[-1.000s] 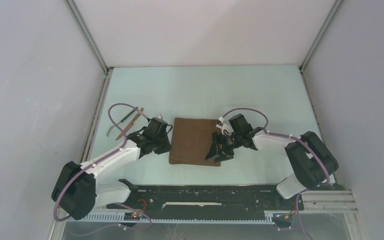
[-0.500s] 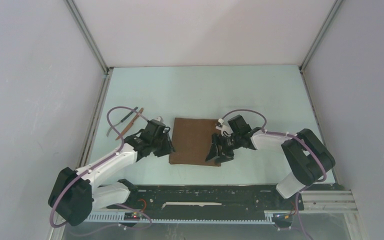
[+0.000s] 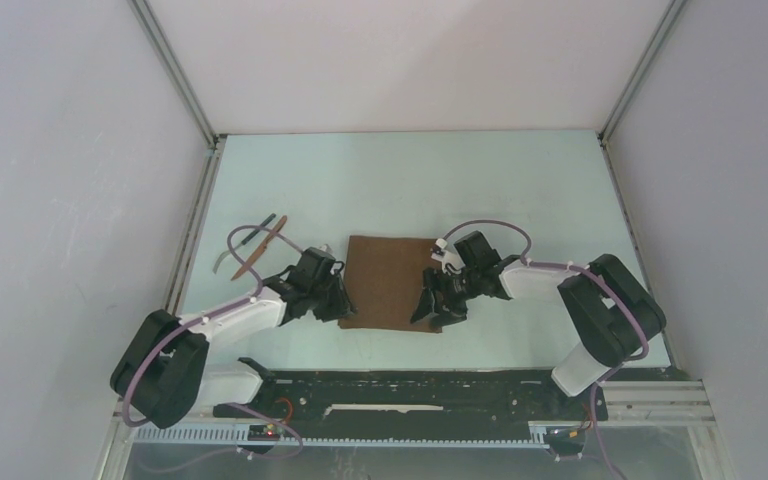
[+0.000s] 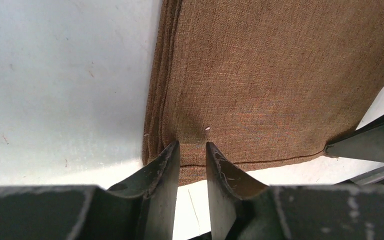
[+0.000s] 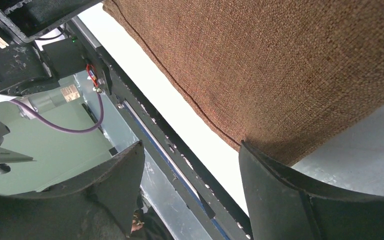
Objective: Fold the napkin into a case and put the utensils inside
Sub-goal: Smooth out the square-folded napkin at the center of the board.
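The napkin (image 3: 390,283) lies flat on the pale table (image 3: 410,180) as a folded brown rectangle, and everything else is placed from it. The left wrist view shows several stacked layers of cloth along its left edge. A thin seam line runs just inside its near edge. The left gripper (image 4: 191,145) sits at the napkin's near-left corner. Its two fingers stand only a narrow gap apart, with their tips at the near edge of the cloth. In that gap the cloth shows lying flat, and nothing looks pinched. The right gripper (image 5: 191,147) is at the napkin's near-right corner with its fingers spread wide. One fingertip (image 5: 247,152) rests against the corner of the cloth, and the other hangs in the air above the napkin, just inside its near edge. It holds nothing. The fork (image 3: 258,230) and the reddish-brown knife (image 3: 265,243) lie together on the table to the left of the napkin, beyond its far-left corner. They are slanted, close to each other and well apart from the cloth, and neither gripper touches them.
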You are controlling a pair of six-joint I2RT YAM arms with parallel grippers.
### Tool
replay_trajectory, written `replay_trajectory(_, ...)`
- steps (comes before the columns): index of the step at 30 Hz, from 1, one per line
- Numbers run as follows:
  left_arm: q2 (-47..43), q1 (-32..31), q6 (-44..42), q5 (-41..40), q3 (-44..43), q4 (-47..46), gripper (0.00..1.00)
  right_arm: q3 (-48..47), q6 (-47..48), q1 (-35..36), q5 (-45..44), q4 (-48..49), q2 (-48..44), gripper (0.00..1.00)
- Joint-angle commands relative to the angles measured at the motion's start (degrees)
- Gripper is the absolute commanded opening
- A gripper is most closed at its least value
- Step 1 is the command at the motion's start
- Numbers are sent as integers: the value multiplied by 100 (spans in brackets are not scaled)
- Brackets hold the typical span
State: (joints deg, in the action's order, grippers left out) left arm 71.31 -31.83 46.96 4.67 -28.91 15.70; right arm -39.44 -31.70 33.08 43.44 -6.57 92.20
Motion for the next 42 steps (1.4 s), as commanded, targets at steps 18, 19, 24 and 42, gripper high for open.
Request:
replay_trajectory(18, 732, 557, 129, 880, -2090, -559, 70, -1594, -1059, -1517, 692, 1558, 783, 99)
replay_trajectory(19, 992, 654, 231, 975, -2144, -812, 70, -1688, -1161, -1546, 769, 1738, 982, 100)
replay_trajectory(24, 2110, 1194, 511, 1188, -2352, -1723, 72, -2081, -1456, -1694, 1007, 2296, 1841, 100)
replay_trajectory(42, 2544, 1611, 273, 911, -2730, -1416, 74, -2471, -1141, -2110, 1096, 1967, 2274, 100)
